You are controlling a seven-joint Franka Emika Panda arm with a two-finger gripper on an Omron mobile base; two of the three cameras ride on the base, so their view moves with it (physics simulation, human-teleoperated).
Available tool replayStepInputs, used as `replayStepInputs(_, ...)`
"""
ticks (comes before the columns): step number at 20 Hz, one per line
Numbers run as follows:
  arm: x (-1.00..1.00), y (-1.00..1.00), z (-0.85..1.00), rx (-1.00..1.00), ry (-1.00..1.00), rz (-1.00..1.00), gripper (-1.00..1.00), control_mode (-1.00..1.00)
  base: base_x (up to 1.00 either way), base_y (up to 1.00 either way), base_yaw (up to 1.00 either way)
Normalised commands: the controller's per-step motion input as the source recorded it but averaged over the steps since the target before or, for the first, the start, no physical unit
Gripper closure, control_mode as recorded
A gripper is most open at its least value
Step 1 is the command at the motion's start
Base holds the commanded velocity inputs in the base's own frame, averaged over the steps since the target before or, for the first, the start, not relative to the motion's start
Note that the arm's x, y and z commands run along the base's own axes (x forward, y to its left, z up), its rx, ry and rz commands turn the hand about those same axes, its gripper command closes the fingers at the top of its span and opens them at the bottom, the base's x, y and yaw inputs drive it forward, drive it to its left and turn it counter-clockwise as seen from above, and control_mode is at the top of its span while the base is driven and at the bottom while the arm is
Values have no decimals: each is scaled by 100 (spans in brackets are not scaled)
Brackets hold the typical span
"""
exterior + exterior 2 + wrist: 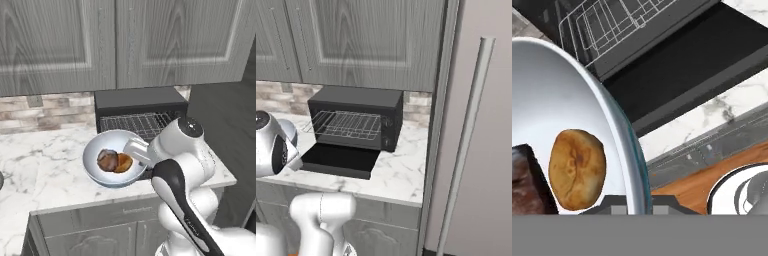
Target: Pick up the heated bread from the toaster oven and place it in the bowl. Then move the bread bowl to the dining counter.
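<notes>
**Bowl with both breads gripped at its rim, in front of the open toaster oven**

The gripper is pinched shut on the rim of the pale blue-white bowl, which sits raised in front of the toaster oven. In the hand view the rim runs down between the two dark tips at the bottom edge. Inside the bowl lie the dark mottled heated bread and, touching it on its right, a golden-brown roll. The toaster oven stands on the marble counter under grey wall cabinets, its drop-down door lying flat and open, its wire rack bare. In the right base view a tall pale refrigerator stands just beside the counter's end. The hand view also shows wooden flooring below the counter's edge.
</notes>
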Motion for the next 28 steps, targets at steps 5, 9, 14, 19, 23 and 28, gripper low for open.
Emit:
replayStepInputs(5,0,0,0,0,0,0,100,100,-83,-76,58)
replayStepInputs(9,0,0,0,0,0,0,100,100,-48,-10,99)
replayStepInputs(14,0,0,0,0,0,0,100,100,-14,-3,100)
replayStepInputs(19,0,0,0,0,0,0,100,100,0,0,100)
replayStepInputs(23,0,0,0,0,0,0,100,100,0,0,100)
replayStepInputs(28,0,0,0,0,0,0,100,100,0,0,100)
